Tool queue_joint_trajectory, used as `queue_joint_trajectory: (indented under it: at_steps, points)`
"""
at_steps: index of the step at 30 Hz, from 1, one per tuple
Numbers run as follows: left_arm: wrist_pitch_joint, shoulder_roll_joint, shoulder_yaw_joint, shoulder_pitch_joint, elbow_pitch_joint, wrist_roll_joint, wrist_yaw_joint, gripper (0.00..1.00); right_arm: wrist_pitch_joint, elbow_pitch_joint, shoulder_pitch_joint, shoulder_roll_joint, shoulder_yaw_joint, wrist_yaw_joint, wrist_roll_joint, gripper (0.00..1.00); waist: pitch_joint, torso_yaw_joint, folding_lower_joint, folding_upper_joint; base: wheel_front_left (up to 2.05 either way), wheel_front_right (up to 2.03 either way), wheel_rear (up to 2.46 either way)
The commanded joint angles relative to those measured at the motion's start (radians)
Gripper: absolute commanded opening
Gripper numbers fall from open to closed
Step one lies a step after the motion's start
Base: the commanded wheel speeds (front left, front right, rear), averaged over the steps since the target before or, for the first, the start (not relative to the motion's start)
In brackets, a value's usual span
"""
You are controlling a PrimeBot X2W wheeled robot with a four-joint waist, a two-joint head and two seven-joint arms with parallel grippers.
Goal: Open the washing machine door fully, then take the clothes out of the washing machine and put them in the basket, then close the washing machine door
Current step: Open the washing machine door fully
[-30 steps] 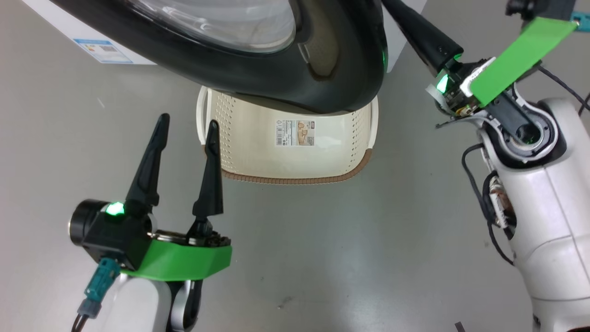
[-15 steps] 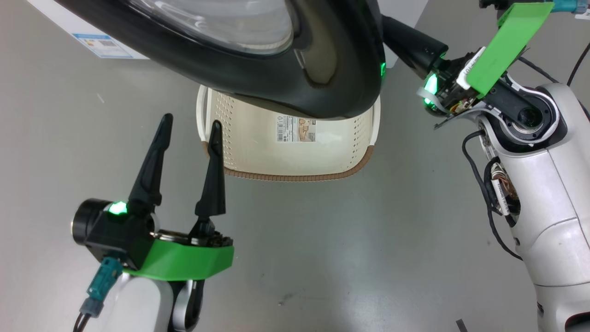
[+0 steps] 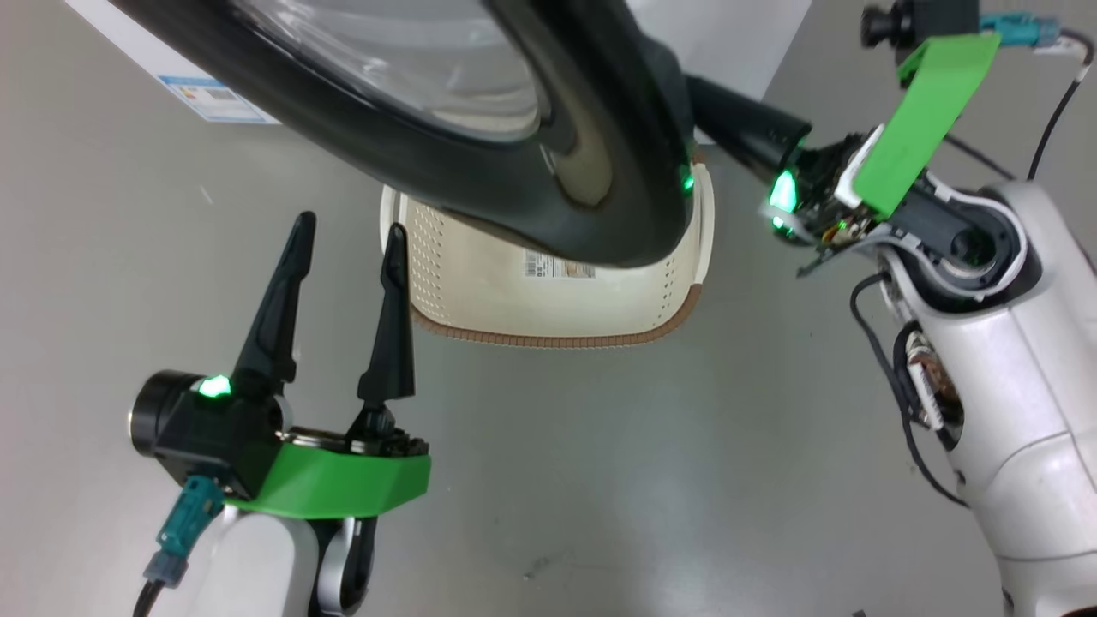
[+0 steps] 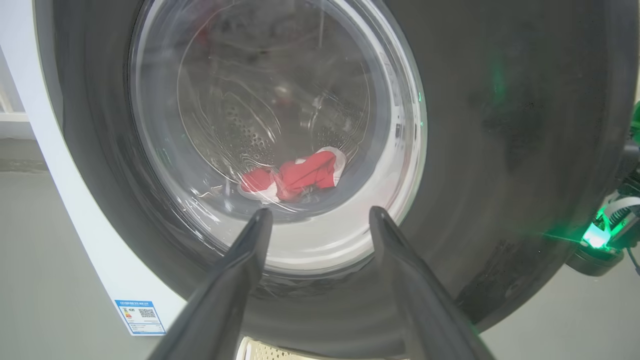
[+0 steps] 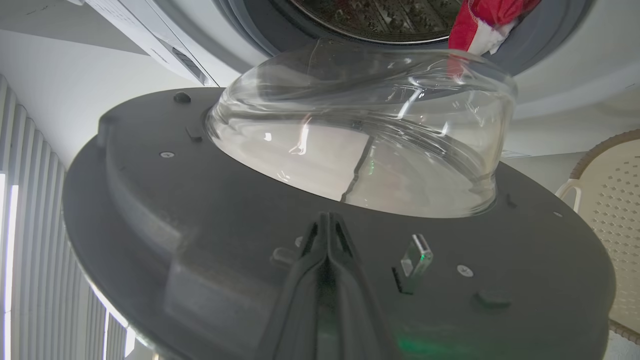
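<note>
Moved since a second ago: door (image 3: 480,188) swung further out from the washing machine (image 3: 737,43), so that in the head view its black rim now covers more of the basket (image 3: 557,341) and half of the paper label (image 3: 561,269) on the basket's bottom; right arm shifted with the door's right edge; left gripper (image 3: 350,224) where it was. Item, nearest: left gripper, on the outer side of the door and short of its rim, fingers spread wide with nothing between them; in the left wrist view they point at the door's glass window (image 4: 280,125). Item: basket, cream with brown rim, on the grey floor (image 3: 600,471) directly below the door's lower rim, far end hidden under it. Item: door, partly open, glossy black outer face toward the head camera, clear bulging bowl on the inner face toward the machine. Item: right gripper (image 5: 327,217), at the inner side of the door beyond its right edge, fingers pressed together with nothing held, lying close along the grey inner face just short of the bowl's base; whether they touch the face cannot be told. Item: washing machine, white, behind the door, small blue label (image 3: 218,98) left of the door's rim. Item, farthest: clothes (image 4: 300,175), red with white, behind the door in the bottom of the steel drum (image 5: 380,15).
</note>
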Motion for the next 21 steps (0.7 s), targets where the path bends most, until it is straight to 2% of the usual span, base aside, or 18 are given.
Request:
queue_joint_trajectory:
  at_steps: [1, 14, 21]
  points:
    - [-0.005, 0.018, 0.035, 0.005, -0.020, -0.007, 0.010, 1.00, -0.002, -0.032, 0.029, 0.020, 0.021, 0.007, 0.005, 0.00, -0.016, 0.005, 0.0000, 0.0000, 0.00, 0.00, 0.00]
    - [-0.005, 0.018, 0.047, 0.068, 0.009, -0.021, 0.022, 1.00, -0.036, -0.015, 0.141, 0.046, 0.092, 0.007, 0.027, 0.00, -0.152, 0.021, 0.0000, 0.0000, 0.00, 0.00, 0.00]
    - [-0.005, 0.018, 0.039, 0.098, 0.017, -0.031, 0.031, 1.00, -0.048, -0.008, 0.186, 0.050, 0.122, 0.007, 0.036, 0.00, -0.203, 0.059, 0.0000, 0.0000, 0.00, 0.00, 0.00]
